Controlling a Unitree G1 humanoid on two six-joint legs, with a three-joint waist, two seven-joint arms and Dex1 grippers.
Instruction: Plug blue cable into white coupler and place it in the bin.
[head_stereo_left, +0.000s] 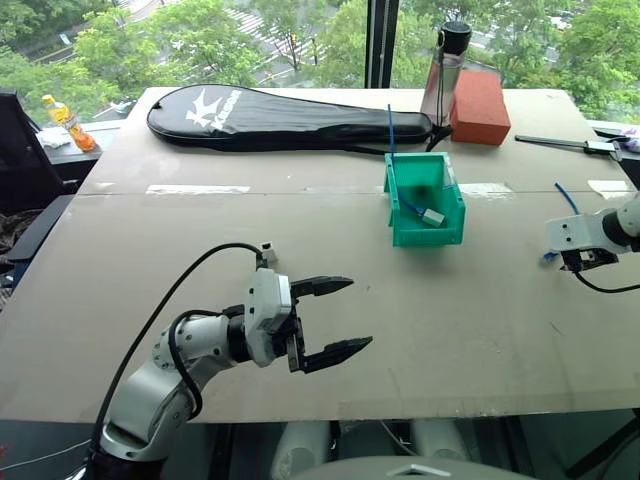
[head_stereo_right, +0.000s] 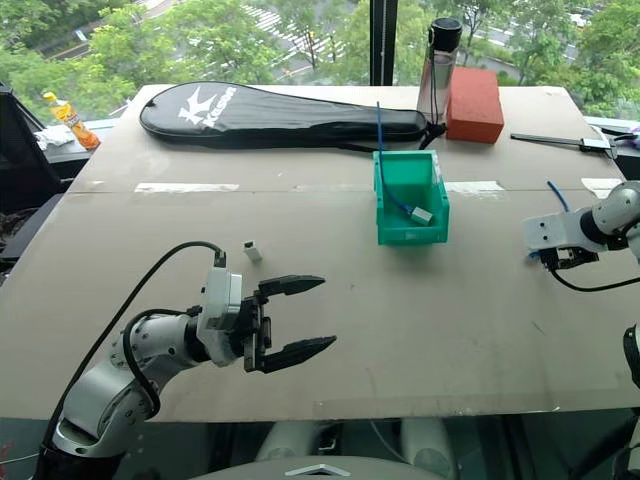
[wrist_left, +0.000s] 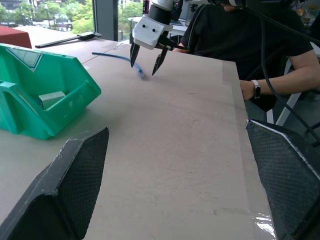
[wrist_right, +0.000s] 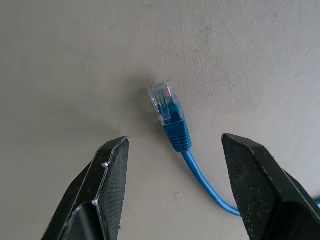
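Left gripper (head_stereo_left: 335, 318) sits nearest the head camera, low over the bare table (head_stereo_left: 440, 330), fingers spread wide and empty, pointing across toward the robot's right. White coupler (head_stereo_right: 252, 250) stands on the table just beyond that wrist, untouched. Right gripper (wrist_left: 146, 56) is out at the table's right edge, angled down over the near plug end of the blue cable (wrist_right: 172, 125); in the right wrist view the clear plug lies flat on the table between the two fingers, neither pad touching it, so the jaws are apart and nothing is grasped yet. Cable curves away from the plug toward the far right edge of the table. Bin (head_stereo_left: 448, 228) is mid-table, well apart from both grippers, and already holds a straighter blue cord (head_stereo_left: 391, 130) sticking up over its back wall with a greyish-white block (head_stereo_left: 433, 217) lying inside, looks like a different assembly, though I can't confirm the joint from here. Progress: essentially at the start. Cable not picked, coupler not picked, no mating done, nothing of this pair in the bin. Left to do: close on the plug, fetch the coupler, insert, drop in the bin.
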